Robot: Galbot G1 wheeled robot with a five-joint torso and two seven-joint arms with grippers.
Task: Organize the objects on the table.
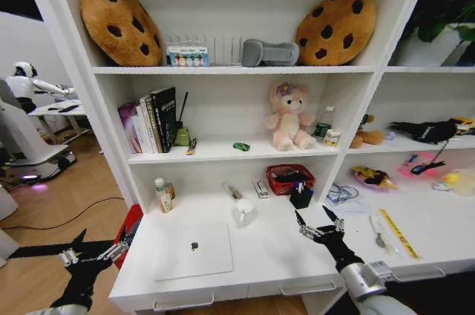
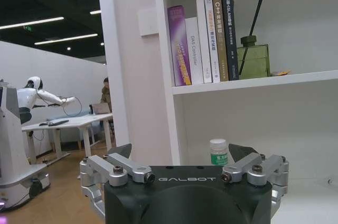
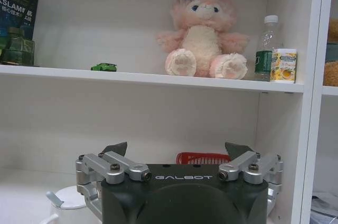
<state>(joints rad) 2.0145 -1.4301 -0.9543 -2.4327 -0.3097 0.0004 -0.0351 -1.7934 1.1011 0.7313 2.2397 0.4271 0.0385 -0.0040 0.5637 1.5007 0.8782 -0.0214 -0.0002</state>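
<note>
A slim silver-white laptop (image 1: 193, 252) lies closed on the white table (image 1: 274, 255), with a small dark logo (image 1: 194, 245) on its lid. The tiny green toy car (image 1: 241, 146) (image 3: 103, 67) sits on the shelf above. Pens stand in a black holder (image 1: 300, 196) at the back of the desk. My right gripper (image 1: 320, 227) (image 3: 177, 150) hovers open over the desk, right of the laptop and in front of the holder. My left gripper (image 1: 93, 255) (image 2: 179, 152) hangs open beyond the desk's left end, holding nothing.
A red basket (image 1: 289, 177) (image 3: 203, 158), a white lidded cup (image 1: 243, 211), a small bottle (image 1: 163, 195) (image 2: 218, 151) and a yellow ruler (image 1: 398, 233) lie on the desk. Books (image 1: 152, 122), a pink plush (image 1: 289, 116) and cookie cushions (image 1: 119, 21) fill the shelves. Another robot (image 1: 26, 81) stands far left.
</note>
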